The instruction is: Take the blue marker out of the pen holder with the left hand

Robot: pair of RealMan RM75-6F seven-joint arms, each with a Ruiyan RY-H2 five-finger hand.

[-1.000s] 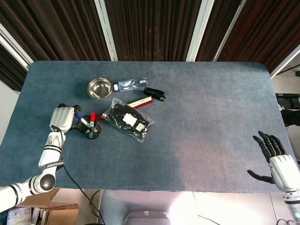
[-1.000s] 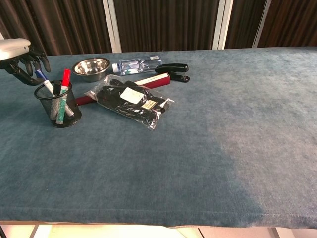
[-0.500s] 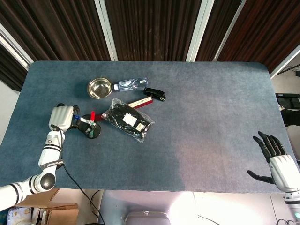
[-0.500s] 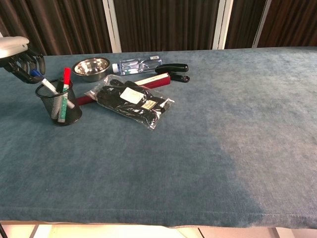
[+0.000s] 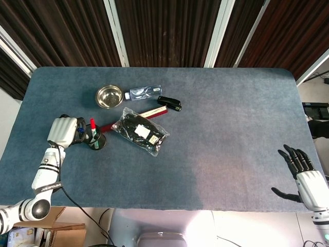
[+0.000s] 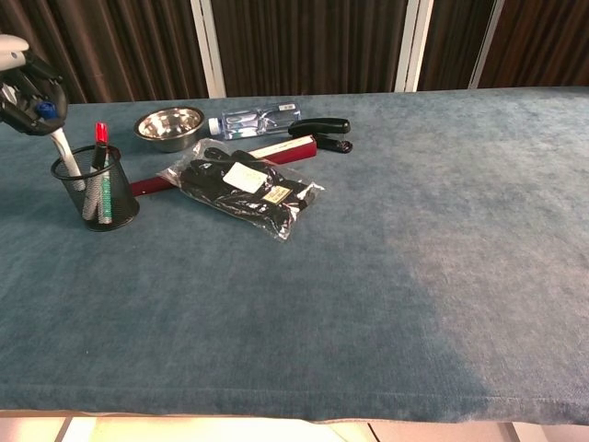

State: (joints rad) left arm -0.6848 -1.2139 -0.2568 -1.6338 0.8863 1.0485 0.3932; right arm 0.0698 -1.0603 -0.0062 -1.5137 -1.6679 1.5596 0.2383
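— What's in front of you, biggest thing first?

— The blue-grey table (image 5: 216, 134), spread under everything. At about ten o'clock from its middle lies a clear bag of black gloves (image 5: 140, 131), resting across a long red box (image 5: 134, 118). Toward eleven o'clock are a water bottle (image 5: 144, 92) on its side, a steel bowl (image 5: 109, 96) just left of it, and a black stapler (image 5: 169, 103) just right of it.

— And your hands?

— My left hand (image 5: 62, 131) is out at nine o'clock, fingers clenched around the capped top of the blue marker (image 6: 55, 134). My right hand (image 5: 300, 171) hangs off the table's edge near four o'clock, fingers spread, grasping nothing.

— Where is the marker exactly?

— Its white barrel is tilted, lower end still inside the black mesh pen holder (image 6: 97, 188), beside a red marker (image 6: 99, 147) standing in there. The holder sits just right of my left hand.
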